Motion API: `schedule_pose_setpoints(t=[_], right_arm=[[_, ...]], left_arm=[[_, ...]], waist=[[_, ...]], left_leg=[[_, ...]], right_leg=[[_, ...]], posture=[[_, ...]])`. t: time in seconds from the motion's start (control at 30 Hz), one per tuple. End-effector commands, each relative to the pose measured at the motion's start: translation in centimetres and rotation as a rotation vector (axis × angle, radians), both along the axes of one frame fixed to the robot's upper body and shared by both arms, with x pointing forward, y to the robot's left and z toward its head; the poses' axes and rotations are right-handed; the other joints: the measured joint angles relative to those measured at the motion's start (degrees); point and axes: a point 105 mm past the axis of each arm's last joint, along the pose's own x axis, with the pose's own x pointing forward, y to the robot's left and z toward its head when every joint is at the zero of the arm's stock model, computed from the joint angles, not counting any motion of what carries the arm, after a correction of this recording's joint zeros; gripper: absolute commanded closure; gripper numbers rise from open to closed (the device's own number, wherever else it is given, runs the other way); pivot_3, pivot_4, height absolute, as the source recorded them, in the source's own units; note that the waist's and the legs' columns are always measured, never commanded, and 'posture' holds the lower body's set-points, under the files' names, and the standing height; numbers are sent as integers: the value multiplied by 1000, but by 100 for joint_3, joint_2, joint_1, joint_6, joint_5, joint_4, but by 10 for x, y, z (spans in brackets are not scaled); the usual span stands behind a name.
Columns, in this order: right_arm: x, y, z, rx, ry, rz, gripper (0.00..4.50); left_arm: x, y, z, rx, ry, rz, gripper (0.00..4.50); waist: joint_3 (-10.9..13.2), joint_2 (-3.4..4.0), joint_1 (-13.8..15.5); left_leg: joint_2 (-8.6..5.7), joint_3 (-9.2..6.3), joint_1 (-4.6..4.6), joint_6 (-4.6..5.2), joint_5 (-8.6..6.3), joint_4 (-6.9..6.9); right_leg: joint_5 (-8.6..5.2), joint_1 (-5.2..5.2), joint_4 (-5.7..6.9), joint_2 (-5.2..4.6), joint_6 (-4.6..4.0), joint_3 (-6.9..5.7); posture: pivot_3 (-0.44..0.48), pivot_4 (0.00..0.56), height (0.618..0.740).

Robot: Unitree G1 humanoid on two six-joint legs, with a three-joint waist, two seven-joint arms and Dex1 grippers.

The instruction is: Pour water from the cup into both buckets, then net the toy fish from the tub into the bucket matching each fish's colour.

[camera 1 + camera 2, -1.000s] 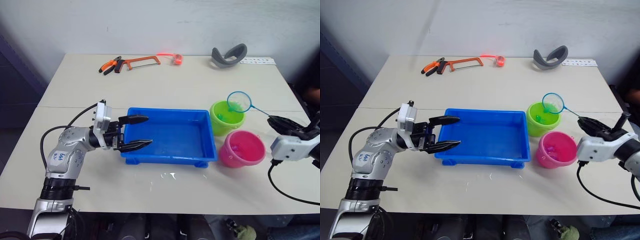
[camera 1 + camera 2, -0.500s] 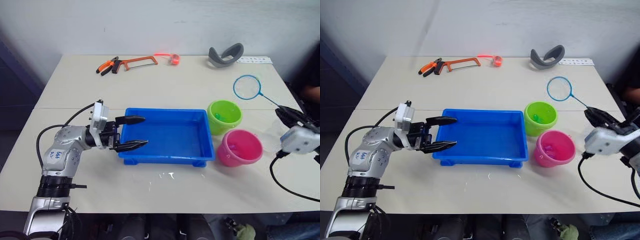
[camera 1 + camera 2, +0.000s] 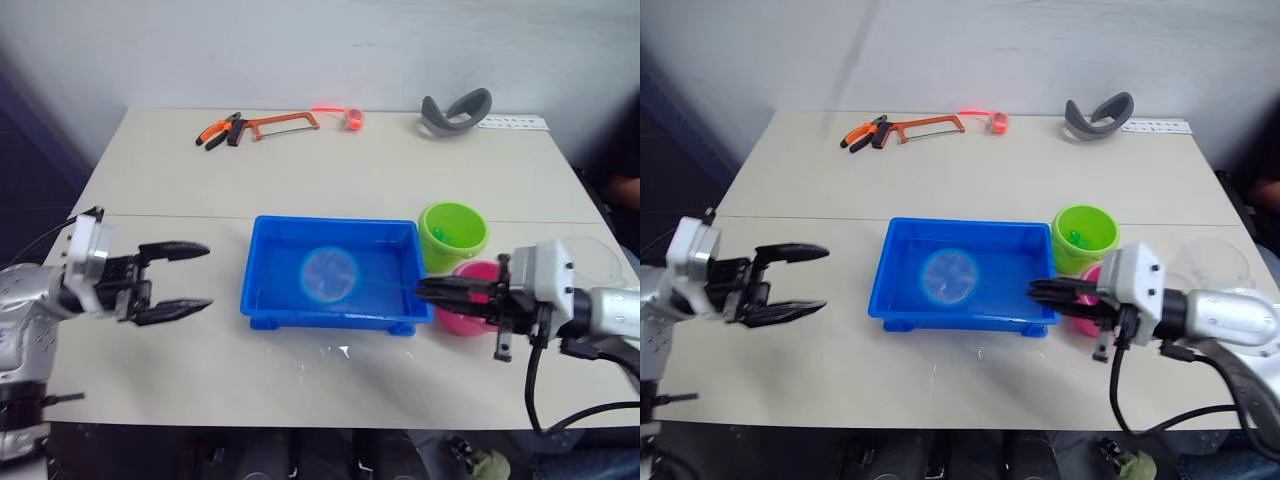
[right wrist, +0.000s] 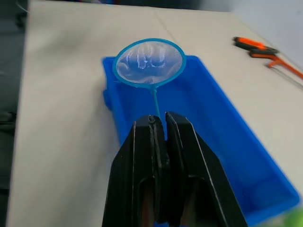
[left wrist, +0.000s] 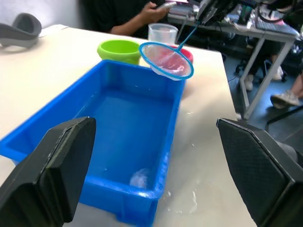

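My right pincer point(image 4: 158, 137) pinching net point(image 4: 149, 62) handle, hoop over tub point(image 3: 275, 300) | left pincer point(image 3: 185, 278) spread, apart from tub | buckets point(image 3: 452, 232) beside tub | risk: thin handle twists, net tilts, dips miss.

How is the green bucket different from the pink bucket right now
The green bucket is lime and stands in open view with nothing in front of it; the pink bucket is pink and partly hidden behind the right tool, which holds the net. The green bucket stands farther from the robot, the pink one nearer. Both are small round pails, upright on the table, just right of the blue tub.
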Motion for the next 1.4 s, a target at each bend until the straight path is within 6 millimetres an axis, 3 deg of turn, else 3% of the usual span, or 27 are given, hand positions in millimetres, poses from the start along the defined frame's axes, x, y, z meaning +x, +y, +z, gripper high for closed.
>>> schedule_pose_setpoints(t=[0.03,0.3,0.5,0.9,1.03,1.17,1.27,1.4], right_arm=[[-8,17,-15,4,67,101,4500],[-20,28,-92,-118,177,143,4500],[-20,21,-132,-208,167,124,4500],[-4,22,-152,-165,115,45,4500],[0,24,-141,-126,37,46,2999],[-7,17,-112,-91,-9,68,1267],[-24,3,-88,-113,-7,109,48],[-38,-21,-60,-130,0,58,48]], left_arm=[[-16,-4,1,60,-38,-61,65],[-38,-21,-27,109,23,-121,65],[-40,-34,-41,119,51,-179,65],[-31,-40,-44,102,74,-198,65],[-30,-35,-44,113,83,-176,0],[-30,-23,-45,144,109,-100,0],[-33,-11,-51,162,158,-10,0],[-37,10,-63,187,146,126,0]], waist=[[2,3,-4],[-1,-1,63],[-1,-1,63],[-1,-1,51],[-1,-1,47],[0,1,45],[0,2,46],[0,2,53]], left_leg=[[0,1,-1,0,0,0],[-1,3,0,0,0,1],[-2,11,6,-1,0,1],[0,13,8,-6,2,1],[0,13,7,-6,2,1],[0,13,6,-6,2,1],[0,13,6,-6,2,1],[1,11,6,-7,1,0]], right_leg=[[0,-2,0,0,0,0],[0,-2,1,2,0,-1],[0,-2,7,6,-1,4],[-1,-7,17,12,-2,7],[-1,-8,18,11,-2,9],[-1,-9,18,10,-2,9],[-1,-10,18,8,-2,11],[-1,-9,15,7,-2,9]], posture=[[0,150,740],[0,150,740],[0,150,740],[0,150,740],[0,150,740],[0,150,740],[0,150,740],[0,150,740]])
